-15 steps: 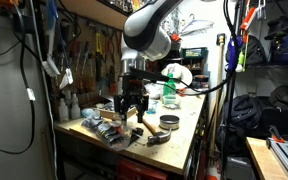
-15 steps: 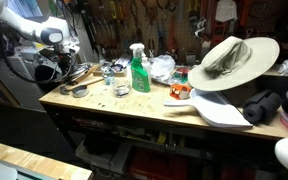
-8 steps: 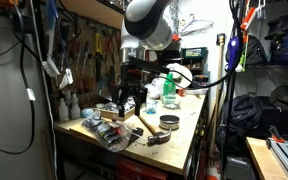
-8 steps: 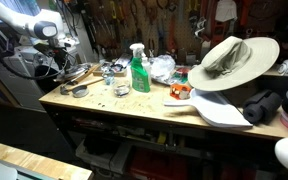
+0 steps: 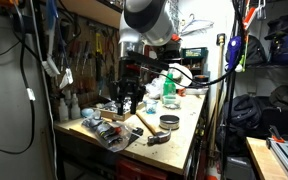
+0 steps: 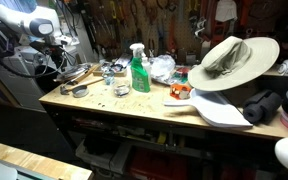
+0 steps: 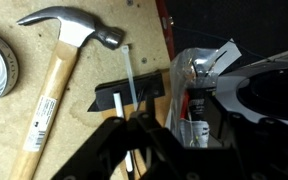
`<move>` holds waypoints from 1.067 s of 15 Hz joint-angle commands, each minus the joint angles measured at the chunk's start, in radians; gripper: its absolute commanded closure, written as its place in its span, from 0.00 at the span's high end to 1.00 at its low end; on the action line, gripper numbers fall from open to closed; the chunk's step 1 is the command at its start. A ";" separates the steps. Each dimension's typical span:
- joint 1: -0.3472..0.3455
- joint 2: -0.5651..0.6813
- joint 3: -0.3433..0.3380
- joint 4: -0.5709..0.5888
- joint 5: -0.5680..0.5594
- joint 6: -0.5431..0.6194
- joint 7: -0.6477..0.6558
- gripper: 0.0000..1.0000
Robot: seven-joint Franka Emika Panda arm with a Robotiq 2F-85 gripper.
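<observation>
My gripper (image 7: 134,125) hangs over the end of a cluttered wooden workbench (image 6: 114,105). Its dark fingers are partly open and closing, with nothing seen between them. Below it in the wrist view lie a thin white stick (image 7: 129,75) across a black strip (image 7: 154,88). A wooden-handled hammer (image 7: 54,90) lies to the left of them. A crinkled plastic bag (image 7: 199,90) lies to the right. In both exterior views the gripper (image 5: 130,104) (image 6: 56,68) is a little above the bench, to one side of the hammer (image 5: 144,122).
A round metal tin (image 5: 169,122) (image 6: 79,90) sits near the hammer. A green spray bottle (image 6: 139,70) stands mid-bench, with a wide-brimmed hat (image 6: 229,58) and dark cloth further along. Tools hang on the wall behind (image 6: 154,20). Shelving and cables crowd the bench sides.
The arm has lifted the gripper slightly up from the bench top. The things on the bench have not moved.
</observation>
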 commanded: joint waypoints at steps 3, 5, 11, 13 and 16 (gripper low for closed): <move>-0.003 0.049 -0.002 0.016 0.026 -0.007 -0.009 0.44; -0.004 0.066 -0.002 0.024 0.032 -0.004 -0.015 0.42; -0.005 0.121 -0.005 0.062 0.026 0.010 -0.024 0.00; -0.004 0.138 -0.008 0.073 0.018 0.023 -0.018 0.00; 0.002 0.151 -0.020 0.077 -0.001 0.060 0.007 0.00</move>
